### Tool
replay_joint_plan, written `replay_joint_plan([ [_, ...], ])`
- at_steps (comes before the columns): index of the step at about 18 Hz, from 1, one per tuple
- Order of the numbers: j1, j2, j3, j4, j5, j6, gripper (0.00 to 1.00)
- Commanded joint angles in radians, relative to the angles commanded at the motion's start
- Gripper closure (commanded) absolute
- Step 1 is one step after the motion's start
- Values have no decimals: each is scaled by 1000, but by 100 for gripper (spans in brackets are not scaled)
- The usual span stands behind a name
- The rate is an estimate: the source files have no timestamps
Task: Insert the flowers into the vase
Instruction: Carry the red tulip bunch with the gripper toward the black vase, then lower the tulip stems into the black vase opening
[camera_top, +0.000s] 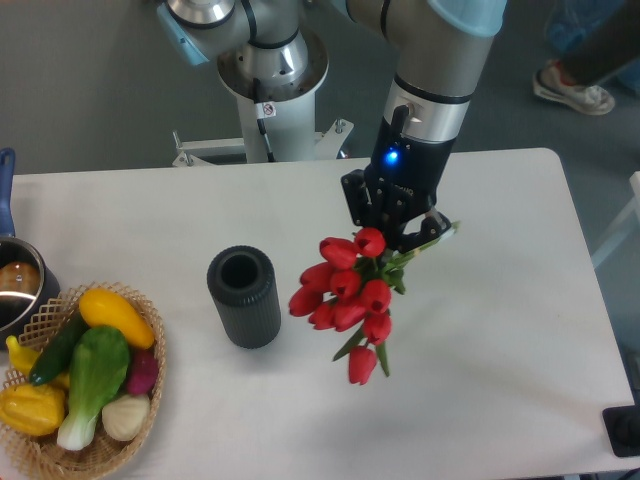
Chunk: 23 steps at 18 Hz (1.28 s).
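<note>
One pincer grips the flowers, buds pointing down-left, stems up-right

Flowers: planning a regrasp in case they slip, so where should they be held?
Grip the flowers on the green stems behind the buds, where the gripper holds them, coming from above. The stems are one narrow bundle; the buds spread wide and would likely crush.

My fingers grip the flowers above the tabletop, at three o'clock of the vase.
</note>
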Motion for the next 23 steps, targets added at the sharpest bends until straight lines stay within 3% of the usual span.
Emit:
replay_joint_plan([
  [2,15,20,-51,58,-101,-34,100],
  [8,29,22,-82,65,-362,-91,100],
  [17,46,54,-63,77,-412,-235,100],
  [19,60,48,-80,103,-525,-240,100],
  [23,104,58,-180,151,-786,-230,100],
])
